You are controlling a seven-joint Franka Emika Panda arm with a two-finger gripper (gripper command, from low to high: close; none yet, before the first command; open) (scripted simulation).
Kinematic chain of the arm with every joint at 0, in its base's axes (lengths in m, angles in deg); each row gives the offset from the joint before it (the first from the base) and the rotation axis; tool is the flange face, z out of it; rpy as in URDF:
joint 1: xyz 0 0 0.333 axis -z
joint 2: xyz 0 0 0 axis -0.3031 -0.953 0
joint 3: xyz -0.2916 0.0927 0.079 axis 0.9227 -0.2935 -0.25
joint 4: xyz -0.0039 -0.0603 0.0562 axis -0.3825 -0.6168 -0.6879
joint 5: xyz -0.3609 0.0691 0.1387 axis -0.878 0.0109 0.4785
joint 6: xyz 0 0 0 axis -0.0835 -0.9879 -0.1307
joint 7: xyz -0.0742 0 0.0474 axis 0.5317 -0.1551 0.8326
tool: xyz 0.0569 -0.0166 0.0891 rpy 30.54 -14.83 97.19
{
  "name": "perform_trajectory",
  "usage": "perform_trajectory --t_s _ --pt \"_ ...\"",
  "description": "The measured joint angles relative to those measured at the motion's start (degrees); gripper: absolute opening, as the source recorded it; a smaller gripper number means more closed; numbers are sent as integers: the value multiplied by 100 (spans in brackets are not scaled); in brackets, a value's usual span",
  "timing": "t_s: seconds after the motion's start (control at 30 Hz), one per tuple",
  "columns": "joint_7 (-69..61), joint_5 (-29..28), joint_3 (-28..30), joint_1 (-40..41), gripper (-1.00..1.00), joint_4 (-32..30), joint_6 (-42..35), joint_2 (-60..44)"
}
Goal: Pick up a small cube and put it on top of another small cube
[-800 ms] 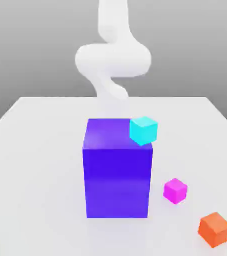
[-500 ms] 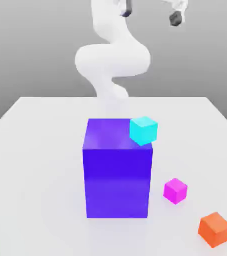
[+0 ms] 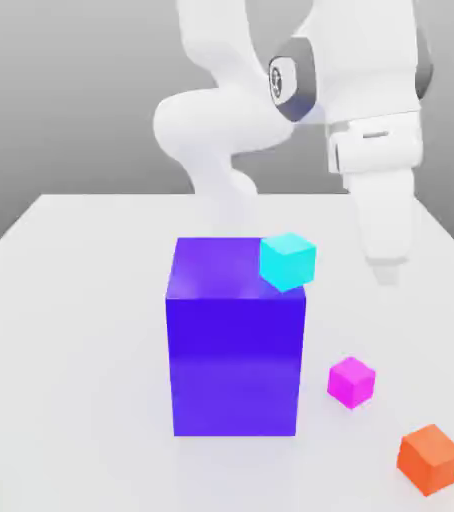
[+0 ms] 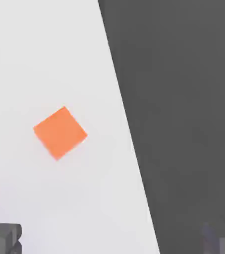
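**Hovering wide over the cubes, nothing in hand yet**

Hanging above the surface (image 3: 91, 230), your tool (image 3: 384, 268) pointed down with its jaws spread fully apart and nothing between them; in the hand view both fingertips (image 4: 3, 238) sat at opposite corners with bare surface between.

Your target, the small magenta cube (image 3: 351, 381), sat on the surface just beside the big purple block (image 3: 235, 340), on the exterior view's right, apart from it and nearer the camera than the tool. The hand view looked down on the orange cube (image 4: 60, 132) instead, with just a sliver of magenta at the picture's edge, so you weren't lined up yet by my reading. The orange cube (image 3: 430, 458) lay farther toward the exterior view's right. A cyan cube (image 3: 288, 260) sat on the purple block's top corner.

That magenta cube looked rigid, plain and light, with flat smooth faces. I'd have said take it across two opposite side faces, square on and low on the cube, since a corner-to-corner pinch could twist it. It sat turned a little, so you'd want the wrist matched first. Mind the purple block right next to it on the way down.
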Motion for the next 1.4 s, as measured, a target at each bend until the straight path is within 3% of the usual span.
perform_trajectory --t_s 0.37,0.6,0.63,0.87,1.1,1.23,1.33,1.4 --pt "-2752 60 -126 -849 0 -935 962 -1325" --pt "-3371 596 -666 -449 0 -767 2063 -2696" --pt "-3391 624 -765 -357 -100 -732 2224 -2893" --pt "-3405 641 -793 -332 -100 -724 2248 -2938" --pt "-3015 113 -466 -516 -100 -970 1200 -1642" --pt "-2826 717 -335 -612 -100 -440 825 -1391" --pt "-2617 1221 96 -893 -100 86 582 -1472" --pt "-2494 1552 397 -661 -100 418 429 -1536"
